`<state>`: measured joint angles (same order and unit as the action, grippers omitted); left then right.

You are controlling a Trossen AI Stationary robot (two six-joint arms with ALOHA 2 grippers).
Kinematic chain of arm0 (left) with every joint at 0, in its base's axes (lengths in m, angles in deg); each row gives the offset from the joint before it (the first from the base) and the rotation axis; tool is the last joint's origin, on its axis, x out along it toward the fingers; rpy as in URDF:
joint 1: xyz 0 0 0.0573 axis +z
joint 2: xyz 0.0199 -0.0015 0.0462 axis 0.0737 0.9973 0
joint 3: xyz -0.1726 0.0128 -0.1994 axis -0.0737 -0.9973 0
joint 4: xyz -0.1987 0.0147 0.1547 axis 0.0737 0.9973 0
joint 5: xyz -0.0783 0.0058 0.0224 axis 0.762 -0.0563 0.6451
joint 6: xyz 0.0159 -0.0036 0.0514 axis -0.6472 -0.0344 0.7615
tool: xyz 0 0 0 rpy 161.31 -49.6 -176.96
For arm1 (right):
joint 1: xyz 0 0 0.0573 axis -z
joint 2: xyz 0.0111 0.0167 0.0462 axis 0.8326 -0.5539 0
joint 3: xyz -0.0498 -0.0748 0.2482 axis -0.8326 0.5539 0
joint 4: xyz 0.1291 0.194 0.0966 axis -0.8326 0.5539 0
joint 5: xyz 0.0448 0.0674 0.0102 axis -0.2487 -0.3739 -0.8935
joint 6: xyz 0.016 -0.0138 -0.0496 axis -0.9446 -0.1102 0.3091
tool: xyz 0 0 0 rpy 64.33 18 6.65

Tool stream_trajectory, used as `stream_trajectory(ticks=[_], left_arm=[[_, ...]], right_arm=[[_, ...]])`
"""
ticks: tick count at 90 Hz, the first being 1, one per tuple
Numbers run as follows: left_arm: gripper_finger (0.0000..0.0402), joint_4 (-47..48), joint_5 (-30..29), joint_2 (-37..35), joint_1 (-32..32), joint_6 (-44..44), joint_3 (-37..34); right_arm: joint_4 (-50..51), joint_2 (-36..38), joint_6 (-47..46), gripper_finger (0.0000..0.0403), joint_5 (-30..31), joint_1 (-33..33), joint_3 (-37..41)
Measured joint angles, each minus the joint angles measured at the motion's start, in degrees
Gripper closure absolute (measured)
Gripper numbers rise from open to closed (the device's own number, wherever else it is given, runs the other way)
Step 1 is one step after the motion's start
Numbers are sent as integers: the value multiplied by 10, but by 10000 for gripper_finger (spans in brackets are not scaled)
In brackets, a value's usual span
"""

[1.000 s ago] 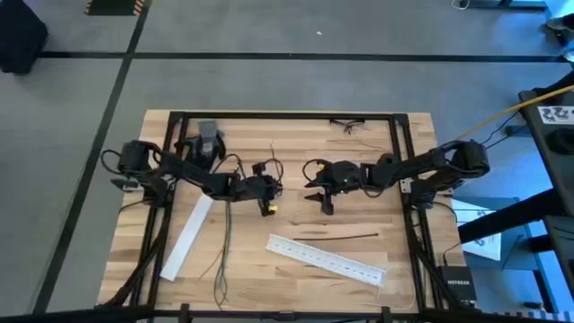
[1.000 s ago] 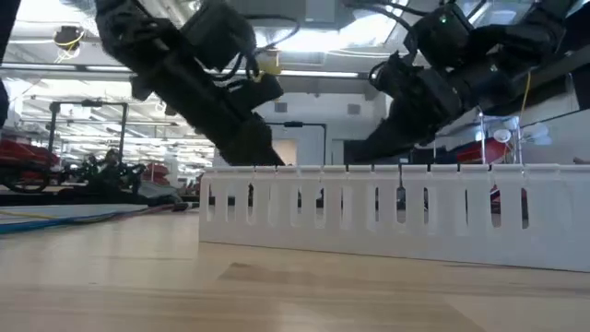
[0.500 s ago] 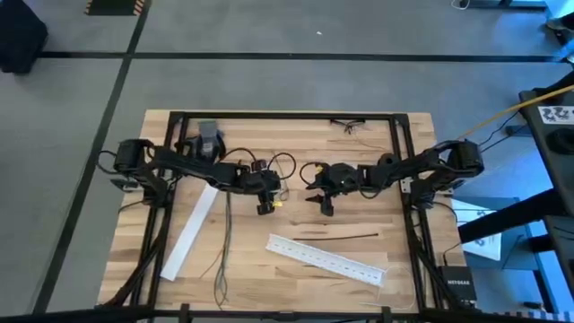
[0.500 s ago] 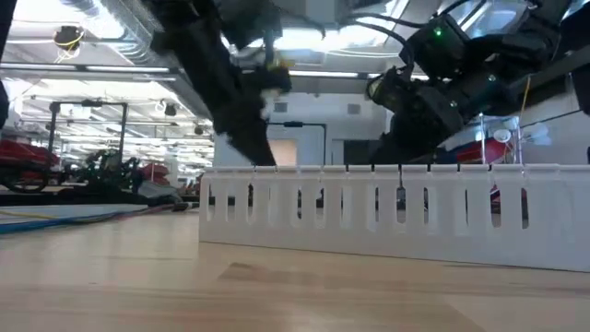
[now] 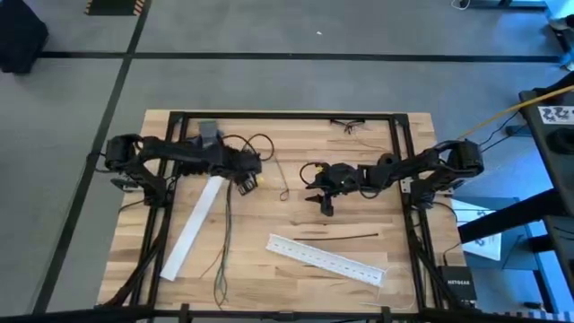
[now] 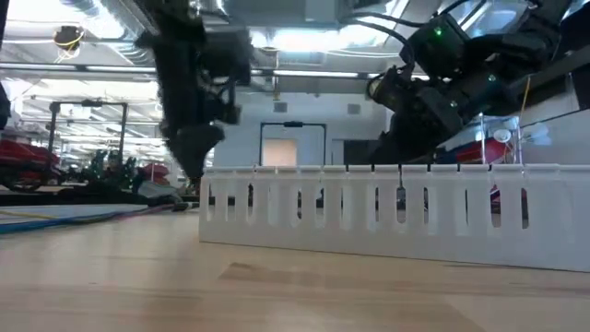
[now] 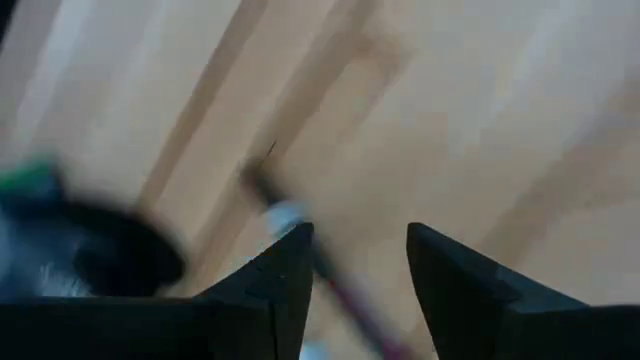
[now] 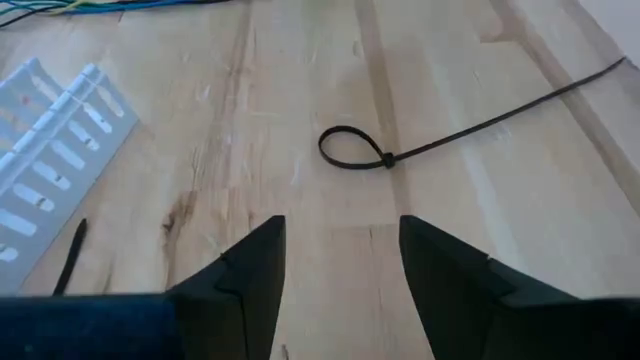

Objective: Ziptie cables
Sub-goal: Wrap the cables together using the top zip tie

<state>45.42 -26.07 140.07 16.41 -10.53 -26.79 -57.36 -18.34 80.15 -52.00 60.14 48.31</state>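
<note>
The cables (image 5: pixel 223 238) lie loose on the wooden tabletop (image 5: pixel 296 144) near its left edge, running toward the near edge beside a long white strip (image 5: pixel 190 226), with nothing holding them. The left gripper (image 5: pixel 245 178) hangs over their far end with its fingers (image 7: pixel 285 275) a little apart and holding nothing. The right gripper (image 5: pixel 316 190) waits near the middle of the tabletop with its fingers (image 8: pixel 255 265) spread wide, and a looped black zip tie (image 8: pixel 385 155) lies flat on the wood between the two grippers.

Two white strips (image 5: pixel 190 227), perhaps a cable duct and its cover
</note>
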Motion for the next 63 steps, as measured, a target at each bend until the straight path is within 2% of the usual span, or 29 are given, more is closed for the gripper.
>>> stream_trajectory(ticks=[11,32,46,63], left_arm=[[245,-22,4,0,23,-17,-38],[254,-148,56,-3,33,-12,-99],[301,-209,79,-4,31,-11,-122],[380,-257,84,-3,20,17,-135]], right_arm=[[10,0,6,215,1,0,0],[11,0,17,215,5,0,0],[11,0,17,215,10,0,0],[9,0,17,215,10,0,0]])
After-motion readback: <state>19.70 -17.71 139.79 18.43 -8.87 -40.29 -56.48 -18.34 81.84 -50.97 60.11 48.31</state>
